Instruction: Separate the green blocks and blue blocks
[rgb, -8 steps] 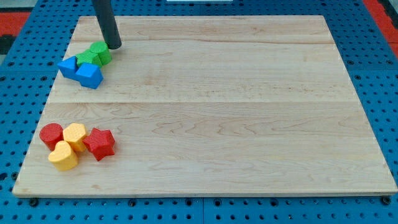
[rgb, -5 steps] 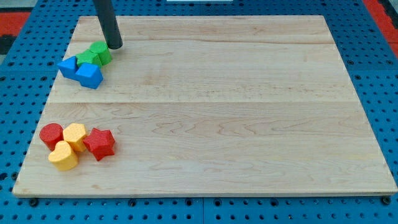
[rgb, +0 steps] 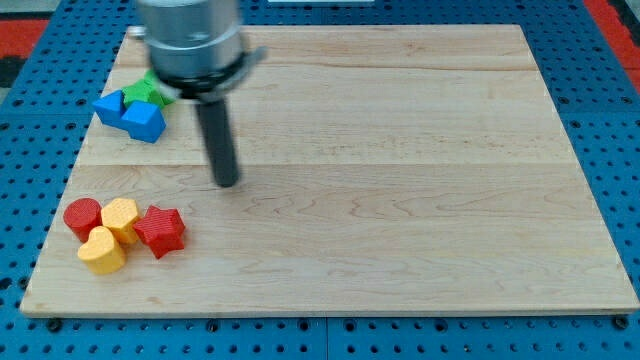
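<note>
Two green blocks (rgb: 148, 93) sit at the board's upper left, partly hidden behind the arm's body. They touch two blue blocks: one (rgb: 109, 106) at the left and one (rgb: 144, 122) just below the greens. The four form one tight cluster. My tip (rgb: 228, 182) is moving just above bare wood, well to the right of and below this cluster, touching no block.
A red round block (rgb: 82, 216), a yellow block (rgb: 121, 217), a yellow heart (rgb: 102, 251) and a red star (rgb: 161, 230) are bunched at the lower left. The wooden board (rgb: 400, 200) lies on a blue pegboard.
My tip has left the upper right side of the green blocks and moved down and to the right over bare wood. The arm's body now shows. No block has visibly moved.
</note>
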